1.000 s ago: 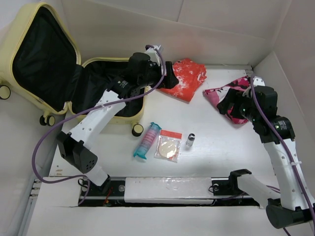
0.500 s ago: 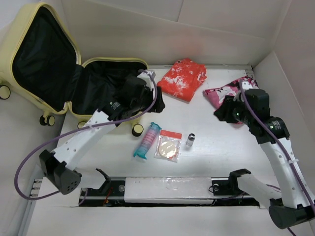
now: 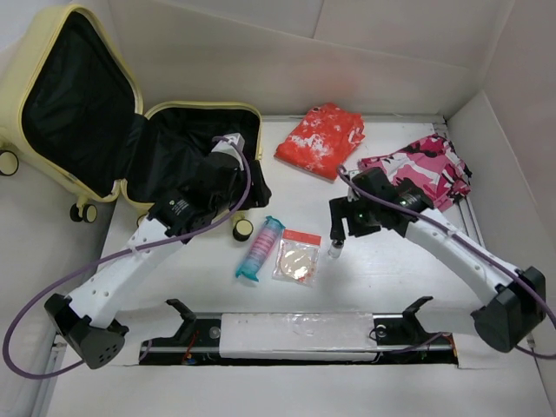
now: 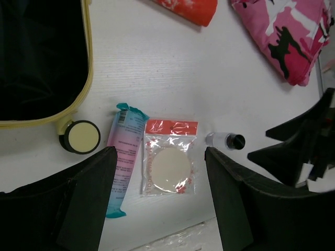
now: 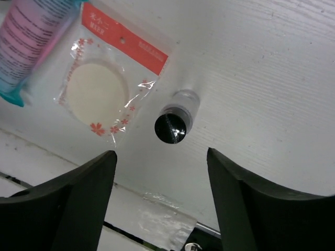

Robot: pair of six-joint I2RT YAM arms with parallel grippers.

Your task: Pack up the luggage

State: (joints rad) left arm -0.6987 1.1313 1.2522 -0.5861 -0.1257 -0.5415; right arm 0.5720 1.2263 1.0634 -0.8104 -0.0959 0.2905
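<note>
Swinging away from the pink camouflage garment (image 3: 417,169), the right gripper (image 3: 340,230) now hangs right over the small bottle (image 5: 171,125), fingers spread wide with the black cap framed between them and nothing pinched yet. Meanwhile the left gripper (image 4: 159,150) has pulled back from the orange garment (image 3: 323,139) and hovers at the near edge of the luggage (image 3: 201,108), above its caster wheel (image 4: 79,137). It too is spread and empty. The luggage itself lies open at the far left, lid tipped back, and no item shows against its black lining. Everything to be packed sits outside it. The teal-and-pink tube (image 3: 261,248) lies just beside that wheel, with the sponge packet (image 3: 297,259) next along and the bottle one step farther from the luggage. The pink garment lies farther out again, the orange one close off the luggage's open side. So the arms have left the clothes and turned to the small things, which looks like the start of a pick on the bottle. That move likely needs a straight drop and a firm squeeze, since a round bottle could roll or squirt out sideways.
</note>
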